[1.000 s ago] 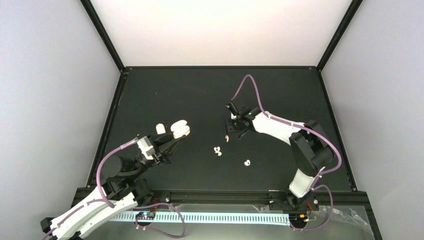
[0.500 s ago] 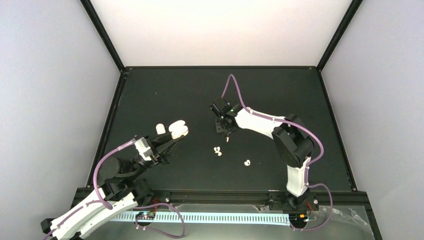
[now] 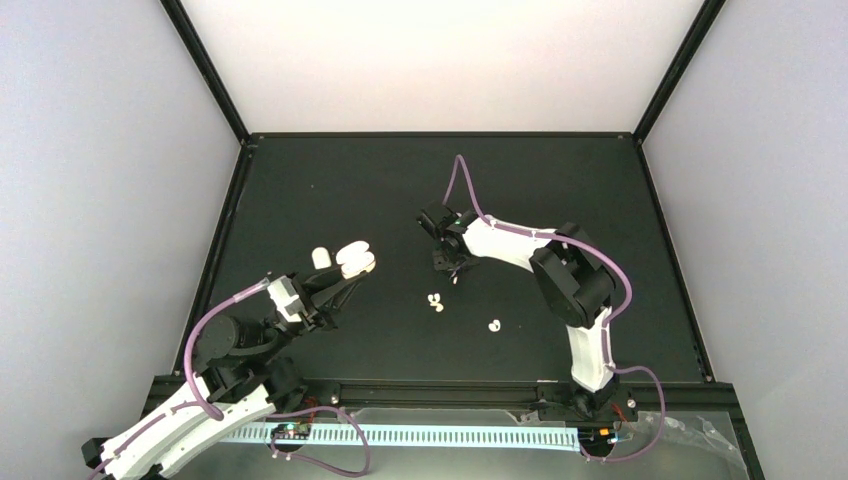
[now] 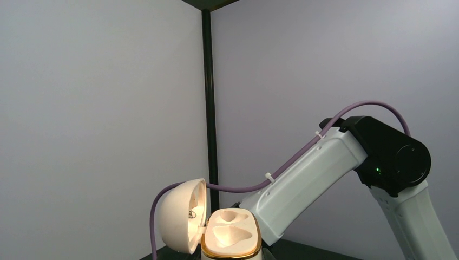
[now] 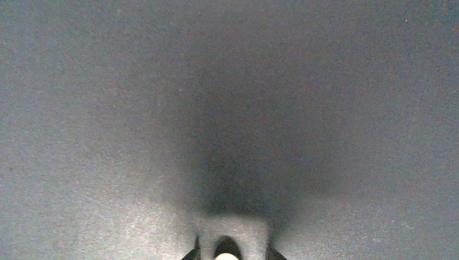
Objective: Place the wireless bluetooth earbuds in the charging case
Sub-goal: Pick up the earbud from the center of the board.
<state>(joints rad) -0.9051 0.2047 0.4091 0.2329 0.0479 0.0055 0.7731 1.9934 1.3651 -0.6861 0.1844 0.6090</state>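
The left end effector [image 3: 352, 276] clamps the open charging case [image 3: 357, 258]; the right end effector [image 3: 450, 266], grip impossible to tell, hangs over one earbud [image 3: 456, 277].

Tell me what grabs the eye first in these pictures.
An open white charging case, both wells empty, sits in the left gripper at the left of the black mat. Near the middle, the right gripper hangs low beside a tiny white earbud, with more earbuds loose nearby.
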